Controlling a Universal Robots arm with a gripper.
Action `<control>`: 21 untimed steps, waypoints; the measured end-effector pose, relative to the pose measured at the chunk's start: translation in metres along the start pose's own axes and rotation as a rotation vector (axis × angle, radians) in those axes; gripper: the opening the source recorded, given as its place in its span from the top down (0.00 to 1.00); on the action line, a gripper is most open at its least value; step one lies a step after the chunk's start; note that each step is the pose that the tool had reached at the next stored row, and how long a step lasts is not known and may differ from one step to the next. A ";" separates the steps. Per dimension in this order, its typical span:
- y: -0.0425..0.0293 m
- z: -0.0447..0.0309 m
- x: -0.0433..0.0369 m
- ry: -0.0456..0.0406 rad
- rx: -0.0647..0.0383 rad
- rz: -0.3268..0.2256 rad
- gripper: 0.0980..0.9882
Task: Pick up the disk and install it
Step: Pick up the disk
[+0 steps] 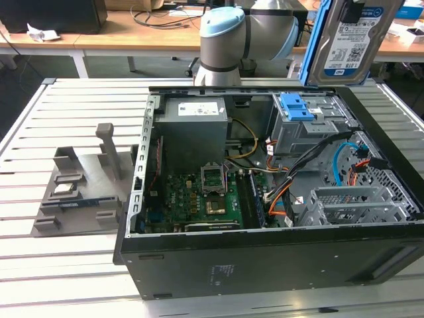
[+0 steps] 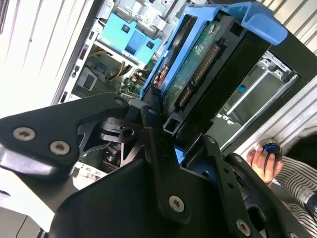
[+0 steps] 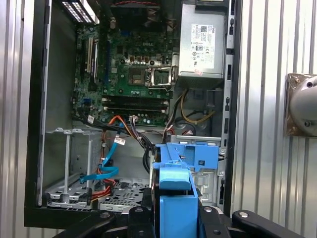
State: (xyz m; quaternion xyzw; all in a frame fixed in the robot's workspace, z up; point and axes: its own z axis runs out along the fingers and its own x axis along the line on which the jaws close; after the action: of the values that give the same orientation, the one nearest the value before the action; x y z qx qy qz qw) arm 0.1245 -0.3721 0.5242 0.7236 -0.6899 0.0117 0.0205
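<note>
- In the exterior view the disk [image 1: 354,36] hangs above the far corner of the open case [image 1: 265,265], on the exterior view's right. It stands on end with its label towards the camera, its long axis roughly upright and leaning a little
- Below the disk, inside the case, sits the drive bay [image 1: 311,132] with a blue caddy [image 1: 296,106] on top. The case also holds the power supply [image 1: 195,126], the motherboard [image 1: 199,199] and a bare metal cage [image 1: 351,202] near its front corner, and it lies on the slatted bench [image 1: 66,106]
- In the second wrist view the claw [image 2: 171,126] is clamped on one end of the disk [image 2: 198,74], with black fingers [image 2: 151,124] on either side of its blue rails and the circuit-board face showing. The disk's long axis runs straight out from the claw towards the case interior
- Past the case's edge in that view, a person's hand [image 2: 260,158] rests on a small round blue thing
- In the first wrist view the disk [image 3: 176,198] is seen end on, its free end just over the blue caddy [image 3: 198,153] in the drive bay, beside the power supply [image 3: 203,44]. The metal cage [image 3: 69,168] across the case holds no drive
</note>
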 end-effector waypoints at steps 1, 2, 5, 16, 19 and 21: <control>0.0000 0.0000 0.0007 0.0000 0.000 0.000 0.70; 0.0001 0.0002 0.0026 0.0000 0.000 0.000 0.70; 0.0003 0.0005 0.0058 0.0000 0.000 0.000 0.70; 0.0011 0.0020 0.0228 0.0001 0.000 0.000 0.70; 0.0014 0.0027 0.0297 0.0000 0.000 0.000 0.70; 0.0017 0.0032 0.0367 0.0000 0.000 0.000 0.70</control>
State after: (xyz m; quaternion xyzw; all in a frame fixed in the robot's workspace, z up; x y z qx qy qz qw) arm 0.1245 -0.4090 0.5227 0.7235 -0.6899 0.0117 0.0205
